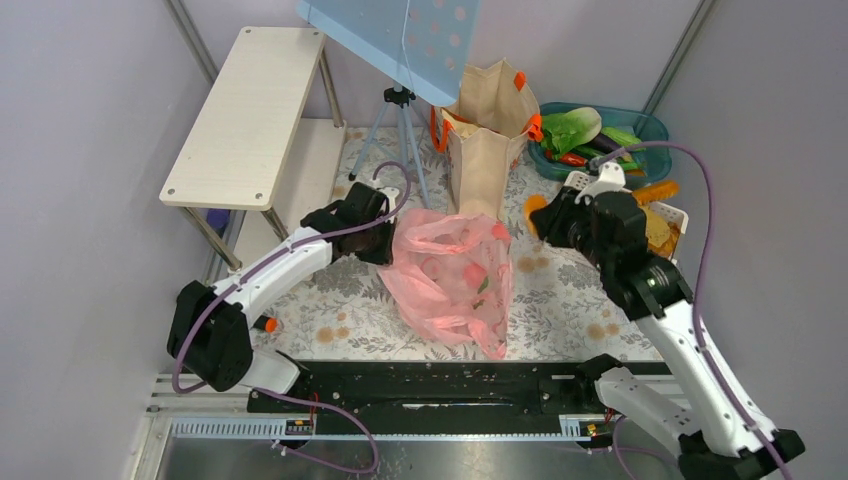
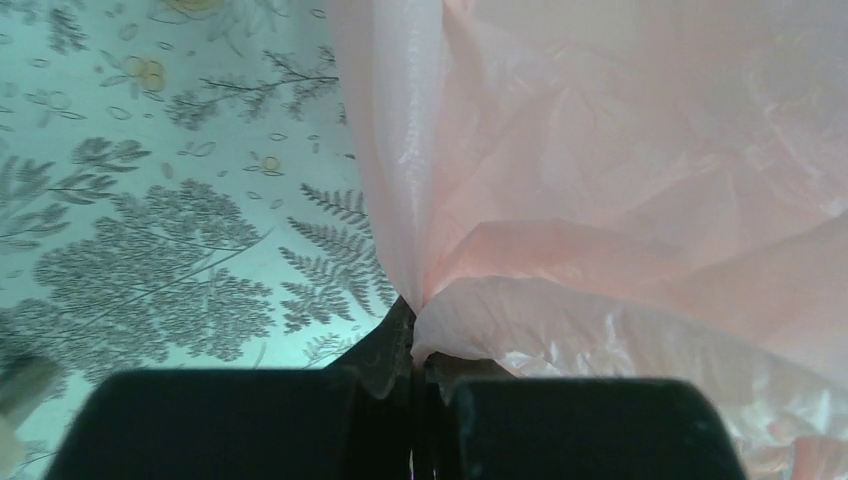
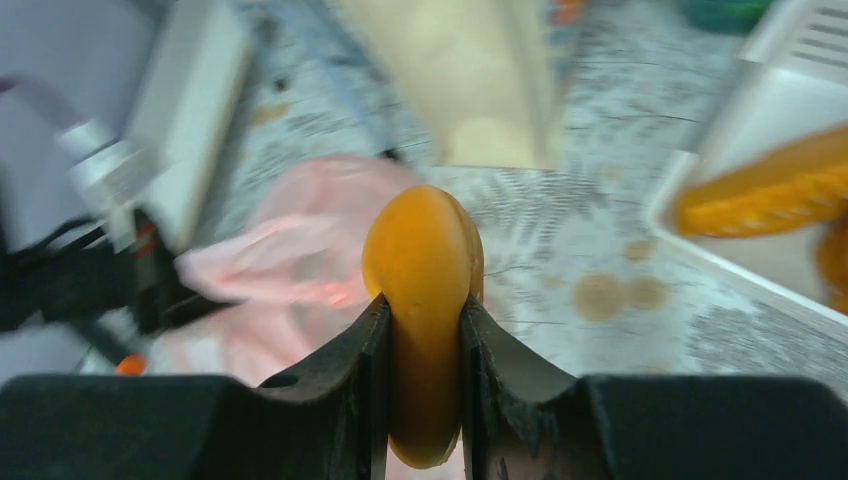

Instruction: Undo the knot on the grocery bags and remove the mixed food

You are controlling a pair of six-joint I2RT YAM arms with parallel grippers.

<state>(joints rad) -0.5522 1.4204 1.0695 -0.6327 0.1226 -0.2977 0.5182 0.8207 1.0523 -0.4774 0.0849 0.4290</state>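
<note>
Right fingers (image 3: 424,330) clamped on a smooth orange food piece (image 3: 424,300), carrying it above the worktop (image 1: 560,290), between the pink grocery bag (image 1: 450,275) and the white basket (image 1: 672,222). Left fingers (image 2: 415,385) pinched fully shut on a fold of the bag's thin film at its left edge, holding it steady. So this looks like the taking-out step; next, I'd say, set the piece down clear of the bag, then reach back in. The bag lies mid-worktop, crumpled and translucent, reddish food (image 1: 472,272) showing through.
</note>
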